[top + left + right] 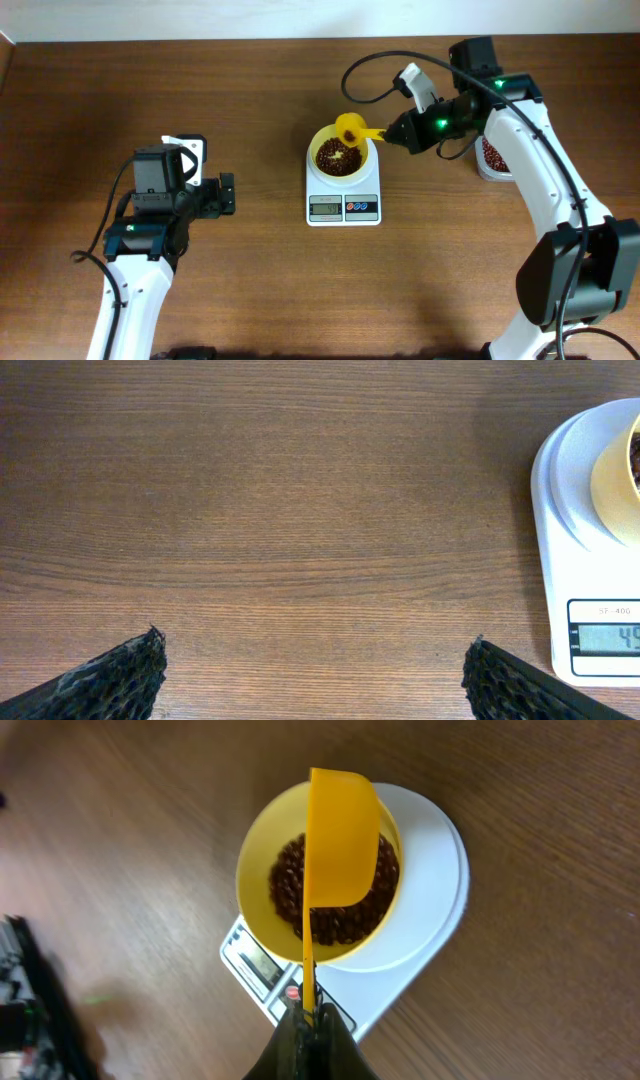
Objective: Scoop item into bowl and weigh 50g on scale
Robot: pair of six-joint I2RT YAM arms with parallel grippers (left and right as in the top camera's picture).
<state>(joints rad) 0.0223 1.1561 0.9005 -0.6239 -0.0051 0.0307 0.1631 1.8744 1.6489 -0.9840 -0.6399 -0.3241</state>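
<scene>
While the right gripper [308,1025] pinches the thin handle of the single yellow scoop [342,840], you have that scoop turned on edge above the one pale yellow bowl [258,860]. The bowl sits on the round platform of the one white scale [435,870]. The beans [290,885] lie inside it as a loose dark reddish-brown heap, far too many to count. More beans show in one clear container [492,160] at the right, mostly hidden behind your right arm.

Your left gripper [227,194] hangs with its two fingers spread wide over the bare wooden table [260,510], well apart from the scale and touching nothing.

On the scale's front you have one grey display [603,640] and beside it a button panel [362,208] with red and blue spots, too small overhead to count surely. In the left wrist view the display reads 49 before the frame edge cuts it off. The small print above it looks like SF-400, though it is faint.
</scene>
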